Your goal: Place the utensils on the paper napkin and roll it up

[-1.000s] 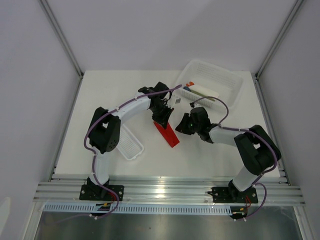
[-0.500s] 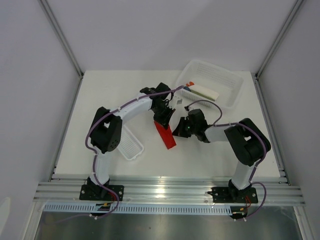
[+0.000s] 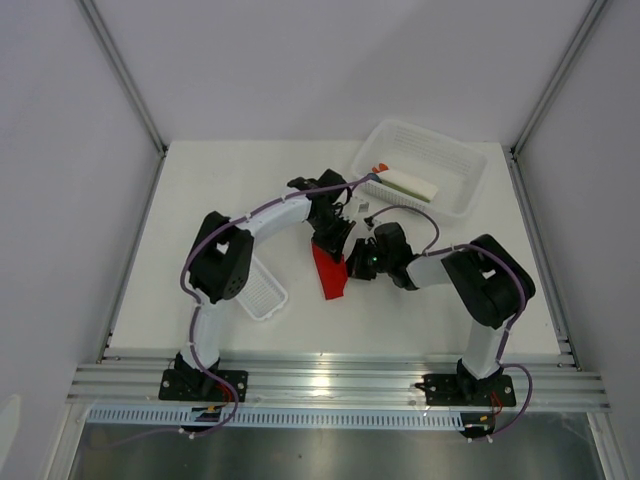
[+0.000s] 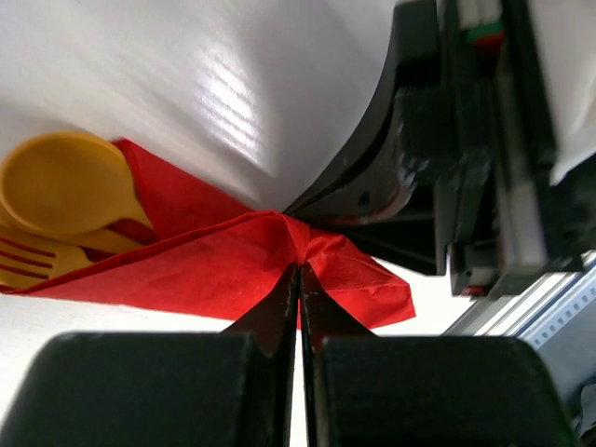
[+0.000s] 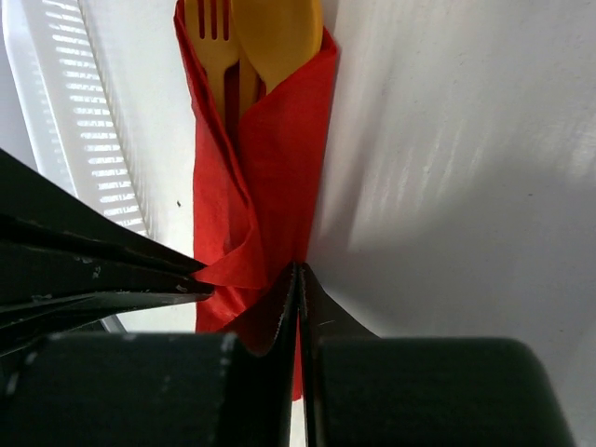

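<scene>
While both arms crowd over it in the top view, the paper napkin [image 3: 328, 272] lies folded at mid-table around the utensils [image 5: 250, 42], of which only the heads show. The left gripper [image 4: 298, 272] and right gripper [image 5: 298, 272] each pinch its red edge, jaws closed. The table [image 3: 230, 180] is white and the walls [image 3: 300, 60] pale grey.

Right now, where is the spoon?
In the right wrist view, top centre, the spoon sticks out of the folded red napkin, just right of the fork.

Creased matt red paper napkin [image 5: 279, 158], glossy yellow plastic utensils [image 5: 272, 33]
</scene>
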Motion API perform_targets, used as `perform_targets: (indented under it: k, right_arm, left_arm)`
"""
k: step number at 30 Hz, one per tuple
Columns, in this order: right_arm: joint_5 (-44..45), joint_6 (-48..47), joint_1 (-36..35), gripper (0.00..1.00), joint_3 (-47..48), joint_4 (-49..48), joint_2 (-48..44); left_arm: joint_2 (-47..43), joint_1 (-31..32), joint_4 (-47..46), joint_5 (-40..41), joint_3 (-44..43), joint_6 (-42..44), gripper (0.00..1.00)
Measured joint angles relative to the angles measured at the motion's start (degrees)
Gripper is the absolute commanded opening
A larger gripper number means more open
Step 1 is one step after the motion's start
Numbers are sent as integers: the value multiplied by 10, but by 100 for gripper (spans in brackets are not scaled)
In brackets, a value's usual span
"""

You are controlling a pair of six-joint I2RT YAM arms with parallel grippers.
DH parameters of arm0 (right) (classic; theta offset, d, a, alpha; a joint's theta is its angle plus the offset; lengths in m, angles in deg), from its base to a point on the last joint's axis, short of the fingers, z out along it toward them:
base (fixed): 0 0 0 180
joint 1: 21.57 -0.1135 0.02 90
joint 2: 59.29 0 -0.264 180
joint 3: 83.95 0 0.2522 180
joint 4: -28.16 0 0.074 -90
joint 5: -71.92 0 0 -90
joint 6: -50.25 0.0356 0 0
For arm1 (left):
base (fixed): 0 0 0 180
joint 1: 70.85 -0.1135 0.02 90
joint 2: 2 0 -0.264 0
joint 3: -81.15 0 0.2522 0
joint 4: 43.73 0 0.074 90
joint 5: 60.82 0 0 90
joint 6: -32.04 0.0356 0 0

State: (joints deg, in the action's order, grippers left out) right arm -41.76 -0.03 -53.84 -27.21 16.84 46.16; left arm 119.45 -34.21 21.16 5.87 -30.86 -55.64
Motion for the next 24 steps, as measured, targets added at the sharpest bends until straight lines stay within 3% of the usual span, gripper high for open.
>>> perform_targets:
  k: [14,24]
  right_arm:
    - [9,-8,-7,3,-14,20,-21]
    - [63,-40,-9,16,-24,118,-88]
  left_arm:
    - [43,0,-9,7,-28,-24,1]
    - [57,0,-10,17,-28,-24,1]
